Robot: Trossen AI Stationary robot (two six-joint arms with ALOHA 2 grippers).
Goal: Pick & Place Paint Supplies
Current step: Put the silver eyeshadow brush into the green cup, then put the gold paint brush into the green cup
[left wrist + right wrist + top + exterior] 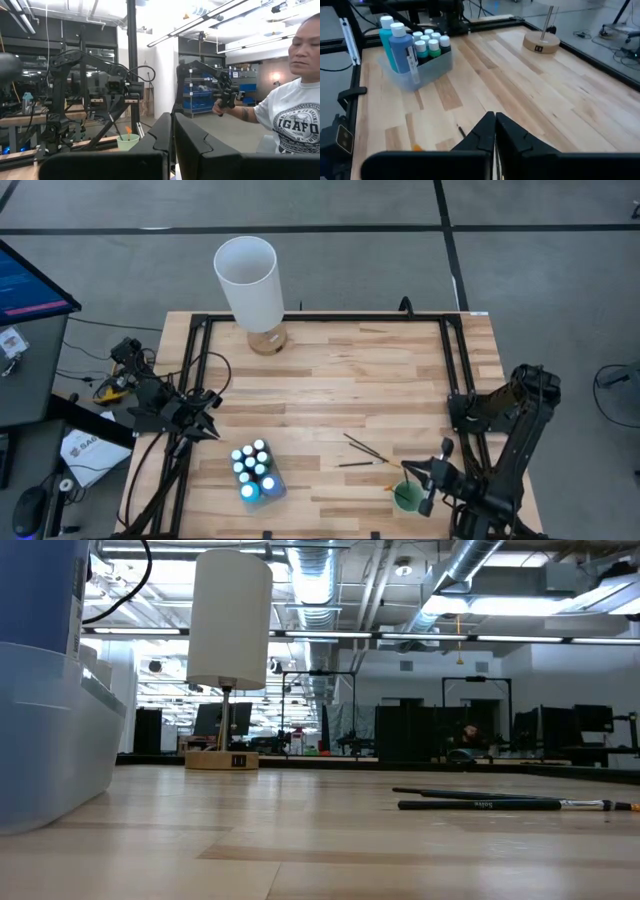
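Small white-capped bottles (255, 465) and two taller blue ones (400, 47) stand in a clear tray (432, 67) near the table's near edge, left of centre. Three thin dark brushes (364, 448) lie flat on the wood right of the tray and two also appear in the low view (480, 804). My left gripper (212, 426) hovers shut at the table's left edge, with its fingers together in its wrist view (174, 142). My right gripper (432, 480) is shut near the near right corner, beside a small green cup (407, 498), and points across the table (495, 132).
A tall white cylinder (247, 278) stands on a rod and a round wooden base (267, 340) at the far edge. The green cup (127, 142) holds an orange-tipped stick. A black frame (330, 317) borders the table. A person (290, 115) stands beyond its near side.
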